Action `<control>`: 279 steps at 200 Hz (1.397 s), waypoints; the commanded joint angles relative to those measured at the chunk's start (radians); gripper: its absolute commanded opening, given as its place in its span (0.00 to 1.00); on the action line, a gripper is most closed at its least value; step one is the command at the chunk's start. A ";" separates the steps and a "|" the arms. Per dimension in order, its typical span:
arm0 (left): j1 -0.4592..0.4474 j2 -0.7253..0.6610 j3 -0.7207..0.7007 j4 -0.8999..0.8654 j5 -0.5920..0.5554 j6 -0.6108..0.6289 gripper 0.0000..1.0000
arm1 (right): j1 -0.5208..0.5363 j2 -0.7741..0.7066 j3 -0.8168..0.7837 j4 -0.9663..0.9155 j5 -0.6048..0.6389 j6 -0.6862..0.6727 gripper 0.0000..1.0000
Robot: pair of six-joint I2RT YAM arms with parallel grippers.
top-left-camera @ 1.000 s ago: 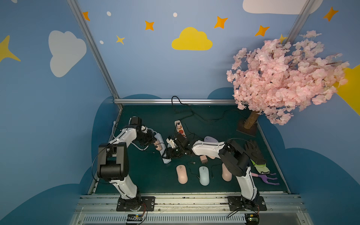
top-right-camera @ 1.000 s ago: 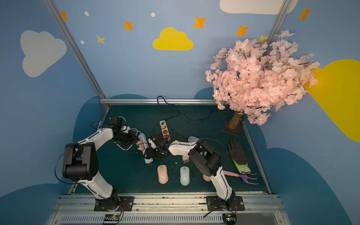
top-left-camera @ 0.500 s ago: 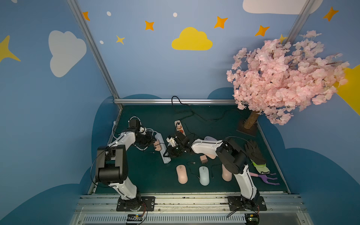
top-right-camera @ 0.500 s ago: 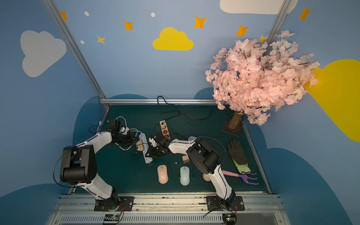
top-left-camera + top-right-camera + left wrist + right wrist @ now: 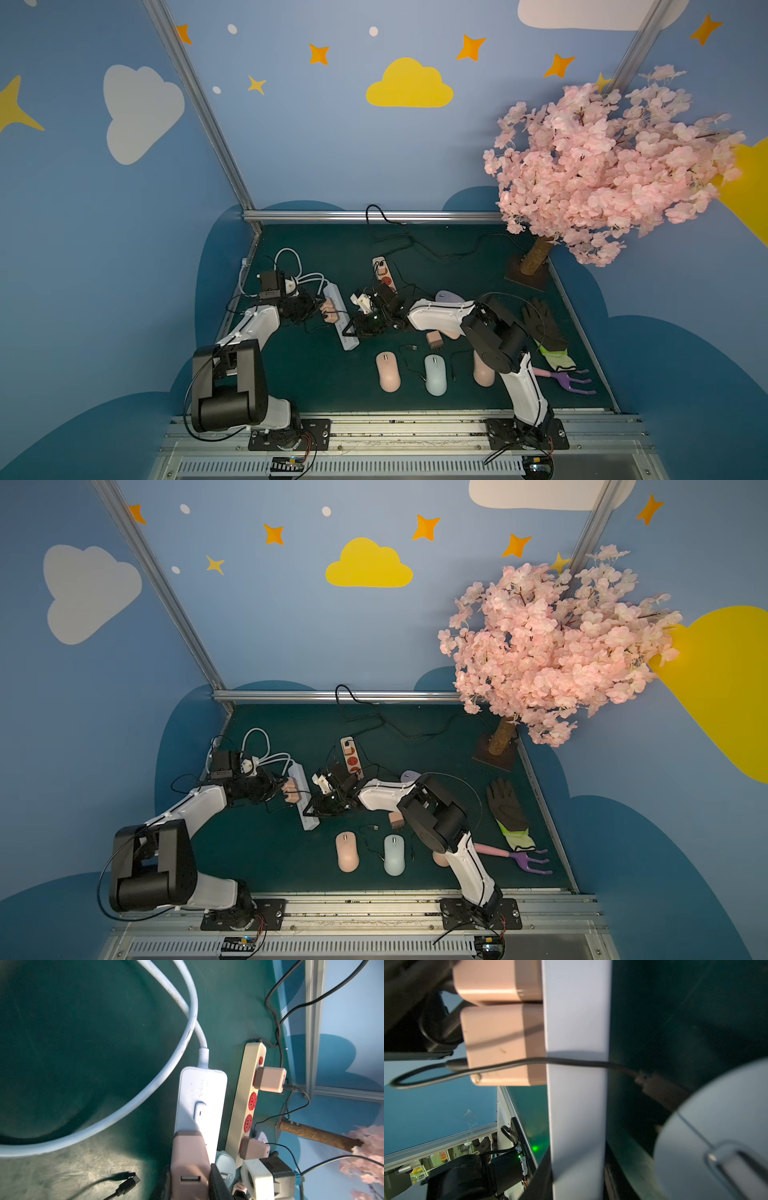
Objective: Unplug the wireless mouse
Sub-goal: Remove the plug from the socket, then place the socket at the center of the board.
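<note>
mouse (image 5: 716,1136) here is the pale one parked on the worktop (image 5: 316,374) just beside the strip (image 5: 199,1088), tucked under the right arm so the top views hide it. its cable (image 5: 571,1061) looks to cross the strip into one of two pink chargers sat side by side. left pincer (image 5: 191,1187) is pinching a charger (image 5: 188,1153), can't tell for sure if it's the cabled one. right pincer (image 5: 577,1180) is clamped across the strip toward its near end. i'd say the step in hand is the pull: pin the strip flat and draw the charger straight out along its prongs. no twisting, or the neighbour and cable get dragged along.
</note>
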 commanded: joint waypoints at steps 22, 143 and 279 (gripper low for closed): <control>0.043 -0.024 0.022 0.096 0.124 -0.063 0.04 | -0.025 -0.004 -0.021 -0.072 0.066 0.070 0.00; 0.022 -0.093 0.160 -0.175 0.005 0.093 0.04 | -0.029 -0.025 -0.031 -0.077 0.072 0.060 0.00; -0.005 -0.578 0.219 -0.545 -0.311 0.130 0.04 | -0.002 0.184 0.263 -0.127 0.011 0.067 0.13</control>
